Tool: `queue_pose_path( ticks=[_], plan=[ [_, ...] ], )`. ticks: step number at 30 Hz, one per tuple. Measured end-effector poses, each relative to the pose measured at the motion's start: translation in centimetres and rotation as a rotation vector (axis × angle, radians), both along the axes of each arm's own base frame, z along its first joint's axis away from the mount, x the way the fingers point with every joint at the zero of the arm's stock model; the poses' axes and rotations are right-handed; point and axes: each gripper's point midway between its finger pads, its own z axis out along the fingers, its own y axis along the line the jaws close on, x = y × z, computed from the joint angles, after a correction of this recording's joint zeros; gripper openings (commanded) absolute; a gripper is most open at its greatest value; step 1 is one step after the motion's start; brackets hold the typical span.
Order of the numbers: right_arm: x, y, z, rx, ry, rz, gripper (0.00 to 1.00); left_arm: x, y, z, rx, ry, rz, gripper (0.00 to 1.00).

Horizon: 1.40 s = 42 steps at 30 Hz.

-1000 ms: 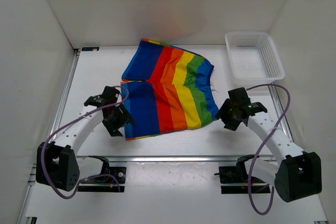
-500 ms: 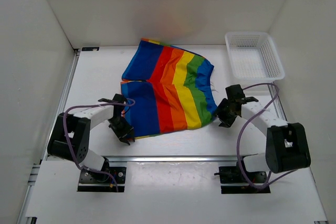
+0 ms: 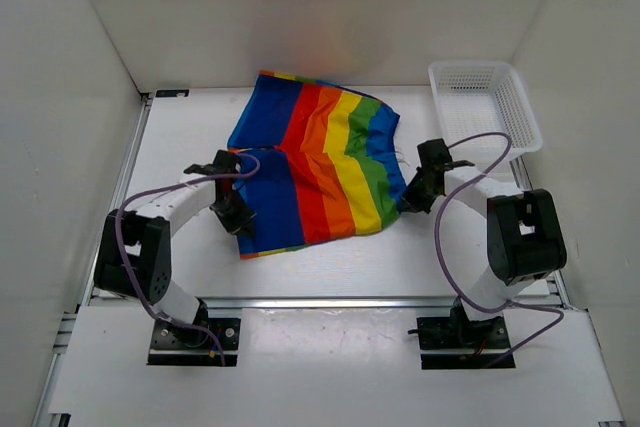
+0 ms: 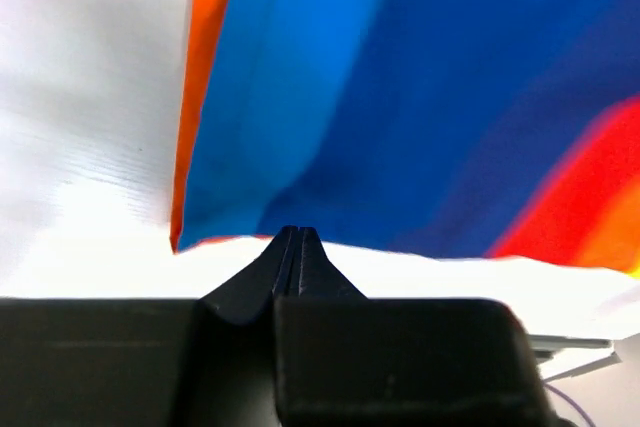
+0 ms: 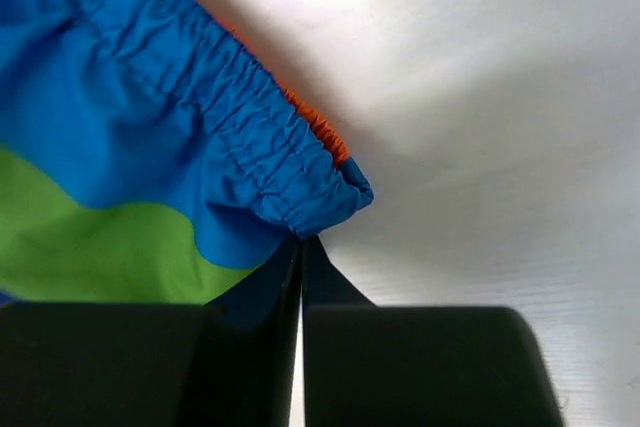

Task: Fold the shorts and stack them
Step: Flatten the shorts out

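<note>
The rainbow-striped shorts (image 3: 320, 162) lie spread on the white table, waistband to the right and leg hems to the left. My left gripper (image 3: 241, 226) is at the near left blue hem. In the left wrist view its jaws (image 4: 293, 234) are pressed together right at the blue fabric edge (image 4: 400, 97). My right gripper (image 3: 406, 201) is at the near right corner. In the right wrist view it (image 5: 301, 242) is shut on the tip of the gathered blue waistband (image 5: 230, 117). The white drawstring is visible at the waistband's right edge.
A white mesh basket (image 3: 490, 149) stands at the back right, close behind the right arm. White walls enclose the table on the left, right and back. An aluminium rail (image 3: 320, 301) runs along the near edge in front of the arm bases.
Both grippers closed on the near edge of the shorts. Both arms drew in, and the shorts shifted a little away from the bases and to the left.
</note>
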Motion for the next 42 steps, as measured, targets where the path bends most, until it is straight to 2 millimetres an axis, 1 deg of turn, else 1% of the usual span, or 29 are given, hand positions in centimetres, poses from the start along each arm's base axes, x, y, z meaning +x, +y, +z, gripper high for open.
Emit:
queue_pose_path(
  ticks=[1, 3, 5, 6, 8, 9, 10, 11, 12, 13, 14, 15, 16, 18, 20, 23, 25, 26, 27, 29, 30, 31, 32, 34, 35, 36, 38, 40, 42],
  plan=[
    [0.6, 0.2, 0.5, -0.002, -0.014, 0.003, 0.0, 1.0, 0.2, 0.8, 0.002, -0.025, 0.004, 0.1],
    [2.5, 0.6, 2.3, -0.003, -0.061, 0.012, 0.0, 3.5, 0.9, 2.9, 0.006, -0.083, 0.02, 0.1],
    [5.3, 1.4, 5.1, 0.002, -0.118, 0.029, 0.0, 7.4, 1.9, 6.5, 0.005, -0.166, 0.043, 0.1],
    [7.3, 1.9, 7.1, 0.0, -0.134, 0.038, 0.0, 9.7, 2.5, 8.5, 0.004, -0.211, 0.059, 0.1],
    [13.6, 3.5, 12.1, 0.02, -0.253, 0.054, 0.0, 15.3, 3.7, 13.5, 0.005, -0.326, 0.084, 0.1],
    [16.7, 4.2, 15.2, 0.032, -0.331, 0.064, 0.0, 18.5, 4.2, 16.8, 0.004, -0.415, 0.093, 0.1],
    [19.3, 4.8, 18.4, 0.045, -0.422, 0.069, 0.0, 21.3, 4.9, 20.1, 0.004, -0.508, 0.101, 0.1],
    [20.6, 5.2, 21.0, 0.057, -0.491, 0.074, 0.0, 23.4, 5.4, 23.1, 0.005, -0.596, 0.109, 0.1],
    [21.0, 5.4, 23.2, 0.063, -0.54, 0.079, 0.0, 24.4, 5.8, 25.8, 0.006, -0.671, 0.112, 0.1],
    [20.7, 5.5, 25.1, 0.07, -0.578, 0.085, 0.0, 24.6, 5.9, 27.6, 0.004, -0.719, 0.111, 0.1],
    [20.1, 5.4, 26.3, 0.072, -0.597, 0.087, 0.0, 23.9, 5.9, 28.8, 0.004, -0.747, 0.104, 0.1],
    [19.3, 5.3, 26.9, 0.071, -0.606, 0.089, 0.0, 22.8, 5.6, 29.3, 0.003, -0.753, 0.093, 0.1],
    [18.3, 5.1, 26.9, 0.067, -0.602, 0.092, 0.0, 21.5, 5.2, 29.1, 0.002, -0.742, 0.079, 0.1],
    [16.1, 4.5, 25.0, 0.049, -0.547, 0.093, 0.0, 18.8, 3.9, 26.7, -0.009, -0.686, 0.036, 0.1],
    [14.6, 4.2, 22.0, 0.026, -0.475, 0.094, 0.0, 16.0, 2.3, 22.1, -0.022, -0.566, -0.012, 0.1],
    [12.5, 3.2, 16.2, -0.022, -0.334, 0.089, 0.0, 12.8, 0.0, 14.4, -0.022, -0.357, -0.088, 0.1],
    [10.8, 2.5, 13.4, -0.052, -0.252, 0.086, 0.0, 10.7, -1.7, 10.1, -0.013, -0.229, -0.148, 0.16],
    [10.2, 2.2, 12.6, -0.065, -0.224, 0.085, 0.0, 9.6, -2.6, 8.6, -0.01, -0.181, -0.184, 0.25],
    [9.9, 2.0, 12.1, -0.074, -0.209, 0.083, 0.0, 8.5, -3.6, 7.5, -0.008, -0.147, -0.22, 0.3],
    [9.9, 1.8, 12.0, -0.082, -0.209, 0.08, 0.0, 6.1, -5.6, 6.0, -0.006, -0.102, -0.298, 0.46],
    [9.9, 1.8, 12.2, -0.084, -0.216, 0.079, 0.0, 5.0, -6.5, 5.6, -0.007, -0.089, -0.329, 0.62],
    [9.8, 1.7, 12.3, -0.085, -0.22, 0.079, 0.0, 3.8, -7.3, 5.1, -0.008, -0.08, -0.362, 0.7],
    [9.8, 1.7, 12.5, -0.083, -0.23, 0.079, 0.0, 2.3, -8.0, 4.5, -0.009, -0.06, -0.384, 0.79],
    [9.1, 1.6, 12.8, -0.08, -0.238, 0.081, 0.0, -0.6, -8.6, 3.4, -0.004, -0.017, -0.414, 0.97],
    [8.7, 1.5, 12.9, -0.076, -0.239, 0.083, 0.0, -2.0, -8.7, 2.9, -0.004, 0.004, -0.42, 0.99],
    [8.2, 1.5, 13.0, -0.072, -0.24, 0.086, 0.0, -3.3, -8.9, 2.4, -0.004, 0.028, -0.427, 0.99],
    [7.1, 1.4, 12.9, -0.066, -0.233, 0.094, 0.0, -5.3, -9.4, 1.5, -0.002, 0.066, -0.435, 0.99],
    [6.0, 1.2, 12.3, -0.061, -0.219, 0.104, 0.0, -6.6, -10.5, 0.9, -0.001, 0.086, -0.464, 0.99],
    [4.7, 1.0, 11.5, -0.063, -0.193, 0.11, 0.0, -7.5, -12.1, 0.3, 0.0, 0.094, -0.503, 0.99]
  ],
)
